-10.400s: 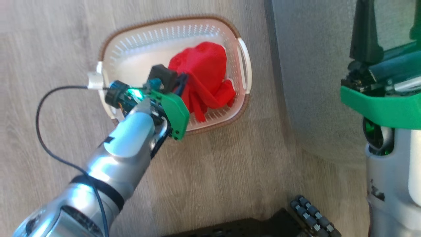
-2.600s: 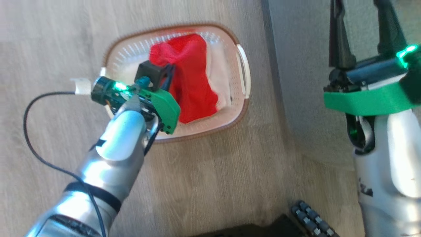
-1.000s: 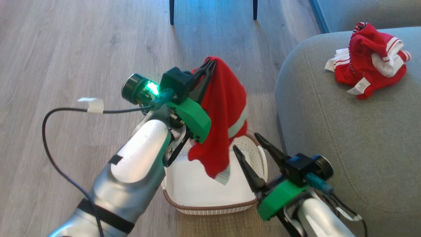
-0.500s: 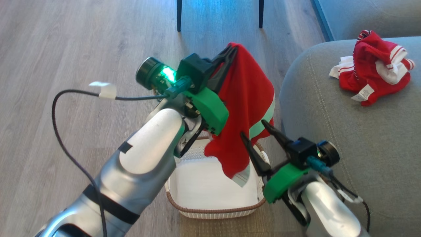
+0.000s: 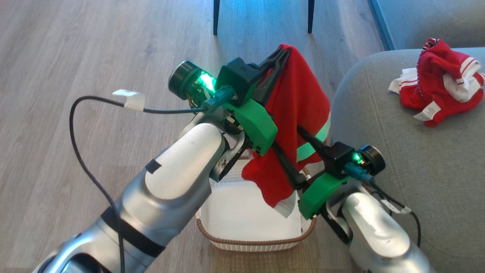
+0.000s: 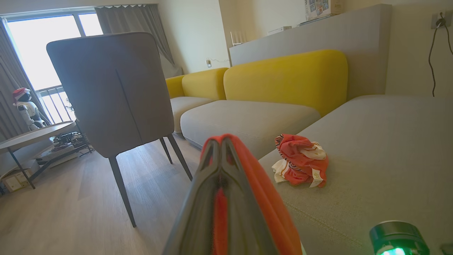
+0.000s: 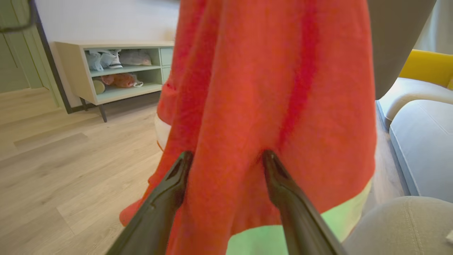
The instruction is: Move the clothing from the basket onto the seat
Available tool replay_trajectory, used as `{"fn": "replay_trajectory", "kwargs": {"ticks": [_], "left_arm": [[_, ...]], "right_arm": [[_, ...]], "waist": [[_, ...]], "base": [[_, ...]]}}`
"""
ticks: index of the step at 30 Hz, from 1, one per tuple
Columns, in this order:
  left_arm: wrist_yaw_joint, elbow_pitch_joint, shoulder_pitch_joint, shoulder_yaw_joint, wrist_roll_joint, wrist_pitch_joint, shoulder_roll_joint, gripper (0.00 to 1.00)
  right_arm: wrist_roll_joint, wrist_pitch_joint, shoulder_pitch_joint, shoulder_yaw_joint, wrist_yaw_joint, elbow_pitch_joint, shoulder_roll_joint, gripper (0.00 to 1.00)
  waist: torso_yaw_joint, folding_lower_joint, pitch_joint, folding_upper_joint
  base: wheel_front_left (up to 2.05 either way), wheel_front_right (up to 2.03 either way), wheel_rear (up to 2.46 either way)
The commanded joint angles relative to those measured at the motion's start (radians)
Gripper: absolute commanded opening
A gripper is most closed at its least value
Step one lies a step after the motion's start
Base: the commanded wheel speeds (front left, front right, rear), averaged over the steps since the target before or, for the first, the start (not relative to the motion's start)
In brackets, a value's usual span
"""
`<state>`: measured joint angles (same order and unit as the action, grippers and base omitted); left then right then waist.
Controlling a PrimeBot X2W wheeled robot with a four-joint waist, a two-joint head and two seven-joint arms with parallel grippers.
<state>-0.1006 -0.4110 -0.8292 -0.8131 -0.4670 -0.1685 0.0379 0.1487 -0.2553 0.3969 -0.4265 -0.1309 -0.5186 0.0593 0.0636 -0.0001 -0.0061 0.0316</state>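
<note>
Overhead, my left fingers (image 6: 201,198) pinch shut on a red garment (image 5: 299,98) hanging above the basket (image 5: 257,242), beside the grey seat (image 5: 416,159) where the jersey (image 5: 439,87) lies crumpled. My right fingers (image 7: 279,184) spread wide at the cloth. The left wrist adds a grey chair (image 6: 113,92) and yellow backrests (image 6: 283,78); the right, a shelf (image 7: 113,71) on wood floor (image 7: 53,159).

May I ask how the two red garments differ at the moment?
The hanging garment dangles from the shut left pincer; the crumpled garment lies on the seat. The hanging garment shows one pale band, the crumpled garment white striped trim and tags. Both are bright red.
</note>
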Motion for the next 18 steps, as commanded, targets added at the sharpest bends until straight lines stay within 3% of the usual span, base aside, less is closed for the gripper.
{"fn": "replay_trajectory", "kwargs": {"ticks": [1,2,4,5,6,18], "left_arm": [[-0.009,0.035,-0.071,0.028,-0.008,-0.007,0.012,0.00],[-0.011,0.037,-0.072,0.026,-0.011,-0.009,0.012,0.00],[-0.015,0.040,-0.073,0.022,-0.015,-0.012,0.012,0.00],[-0.017,0.041,-0.073,0.021,-0.017,-0.014,0.012,0.00],[-0.019,0.041,-0.071,0.020,-0.018,-0.016,0.012,0.00],[-0.023,-0.018,-0.010,0.049,-0.067,-0.045,0.028,0.00]], "right_arm": [[-0.008,-0.006,0.054,-0.005,0.000,0.016,-0.009,1.00],[-0.012,-0.006,0.060,-0.002,0.000,0.007,-0.009,0.47],[-0.019,-0.006,0.071,0.005,0.000,-0.010,-0.009,0.25],[-0.021,-0.006,0.077,0.010,0.000,-0.017,-0.009,0.08],[-0.023,-0.006,0.083,0.013,0.000,-0.023,-0.009,0.00],[-0.045,-0.006,0.146,0.079,0.000,-0.022,-0.009,0.00]], "waist": [[0.002,0.0001,0.001,-0.0001],[0.003,0.0001,0.001,-0.0001],[0.004,0.0001,0.003,-0.0001],[0.004,0.0001,0.004,-0.0001],[0.004,0.0001,0.005,-0.0001],[-0.021,0.0001,0.015,-0.0001]], "base": [[0.00,0.00,0.00],[0.00,0.00,0.00],[0.00,0.00,0.00],[0.00,0.00,0.00],[0.00,0.00,0.00],[0.00,0.00,0.00]]}}
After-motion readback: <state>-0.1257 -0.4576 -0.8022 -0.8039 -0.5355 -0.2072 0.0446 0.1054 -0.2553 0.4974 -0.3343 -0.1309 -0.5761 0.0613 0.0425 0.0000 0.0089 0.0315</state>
